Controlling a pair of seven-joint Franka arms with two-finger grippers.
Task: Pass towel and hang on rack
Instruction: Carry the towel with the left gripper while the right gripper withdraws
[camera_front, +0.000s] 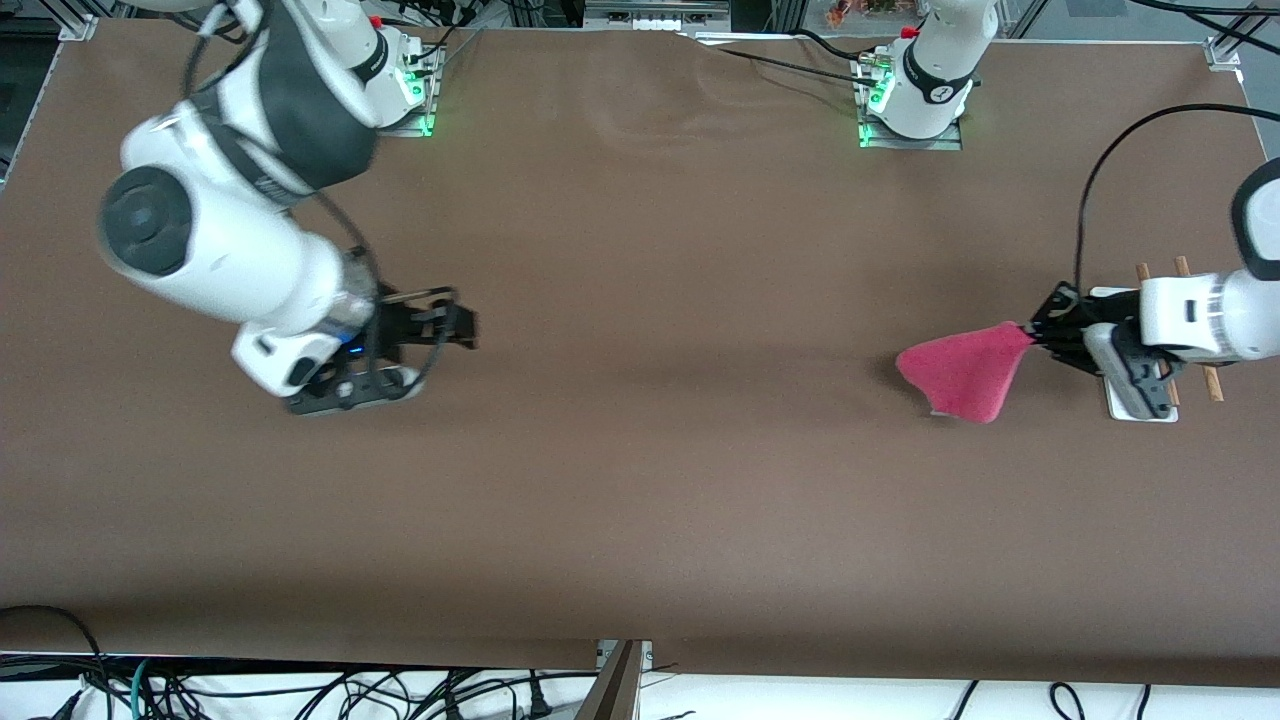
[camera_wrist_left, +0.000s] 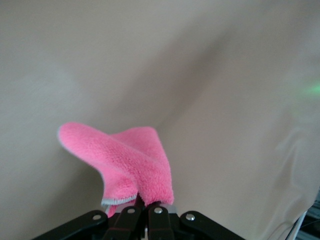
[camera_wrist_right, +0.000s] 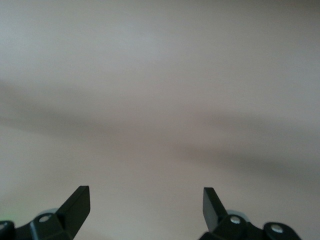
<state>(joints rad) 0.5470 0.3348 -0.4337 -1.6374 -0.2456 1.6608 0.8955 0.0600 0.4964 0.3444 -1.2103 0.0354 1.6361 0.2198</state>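
My left end effector (camera_front: 1032, 333) pinches the towel (camera_front: 965, 372) by one corner above the table (camera_front: 640, 480), just beside the rack (camera_front: 1140, 405). My right end effector (camera_front: 440, 345) draws back, fingers spread, at the right arm's end of the table.

— What colours do you see from where you are?

— The towel (camera_front: 968, 375) I carry is bright pink, plain, with a thin grey edge. My left gripper (camera_front: 1035, 330) is black, on a white wrist.

— And the rack (camera_front: 1140, 400)?

— A white base, with brown wooden rods.

— The table (camera_front: 640, 450)?

— A plain brown cloth all over, with no pattern; through my wrist cameras it looks paler, a greyish beige.

— Your other hand?

— My right gripper (camera_front: 455, 330) is black too, on a white and dark grey arm.
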